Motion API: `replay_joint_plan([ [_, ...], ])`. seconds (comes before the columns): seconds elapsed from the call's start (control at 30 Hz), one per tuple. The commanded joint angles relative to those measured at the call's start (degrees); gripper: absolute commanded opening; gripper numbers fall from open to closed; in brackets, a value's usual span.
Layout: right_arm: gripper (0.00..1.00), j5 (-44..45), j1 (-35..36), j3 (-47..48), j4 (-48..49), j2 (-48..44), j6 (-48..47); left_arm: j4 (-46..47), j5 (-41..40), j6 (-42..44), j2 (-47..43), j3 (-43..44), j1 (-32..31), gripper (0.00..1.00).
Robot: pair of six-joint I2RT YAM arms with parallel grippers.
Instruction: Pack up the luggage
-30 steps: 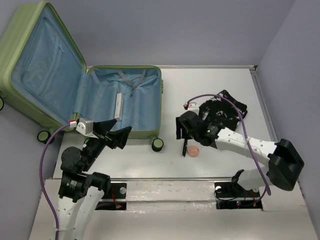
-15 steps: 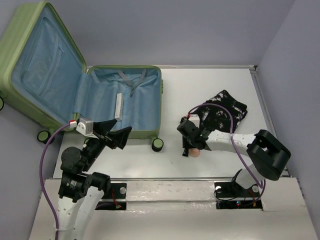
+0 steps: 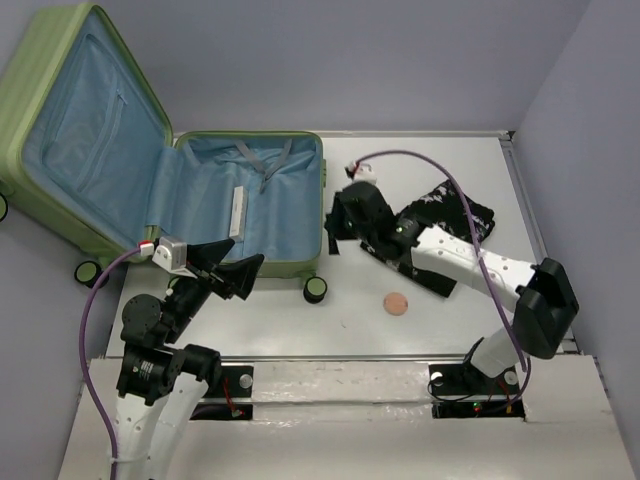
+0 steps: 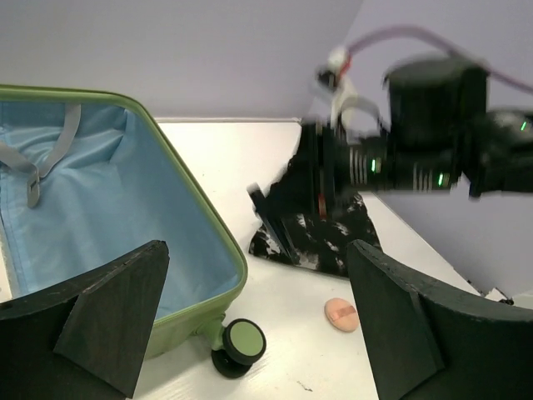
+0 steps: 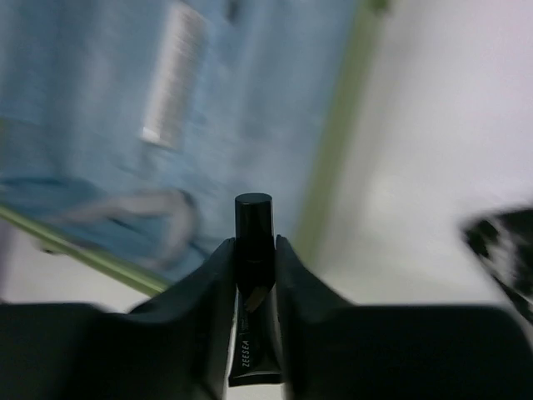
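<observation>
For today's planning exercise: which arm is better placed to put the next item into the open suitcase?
Right. The right jaws grip a black cosmetic tube beside the rim of the green suitcase; the left jaws stand open and empty.

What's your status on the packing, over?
Left gripper open, idle. Right gripper shut on black tube, beside luggage rim. Luggage open. Cloth, pink disc on table, not in the way.

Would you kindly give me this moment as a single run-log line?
right gripper: shut on black tube, beside luggage rim | left gripper: open, empty | pink disc, cloth: on table
</observation>
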Motion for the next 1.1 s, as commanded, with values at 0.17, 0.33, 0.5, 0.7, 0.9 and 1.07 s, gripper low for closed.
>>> replay_joint_plan([
  [0.17,0.98,-5.7,-0.4,25.3,1.6,13.6,-3.5,2.1,0.9,-0.5,0.4,1.1,0.3,0.99],
  [0.33,0.68,4.2,-0.9,-1.4,1.9,-2.5,-0.3,2.3,1.7,-0.5,0.4,1.0,0.3,0.99],
  [0.5,0.57,6.3,-2.1,-23.5,-6.4,-14.2,7.0,2.5,2.3,-0.8,0.8,0.9,0.4,0.99],
  [0.7,0.63,7.8,-2.1,-29.2,-10.0,-17.1,11.1,2.4,1.8,-0.9,1.1,0.9,0.4,0.99],
  [0.9,0.58,7.6,-2.1,-31.0,-8.9,-10.9,12.7,2.4,2.0,-0.9,1.5,0.9,0.4,0.99],
  [1.07,0.18,7.0,-2.1,-29.7,-6.9,-9.1,11.8,2.4,2.1,-0.8,1.1,0.9,0.4,0.99],
])
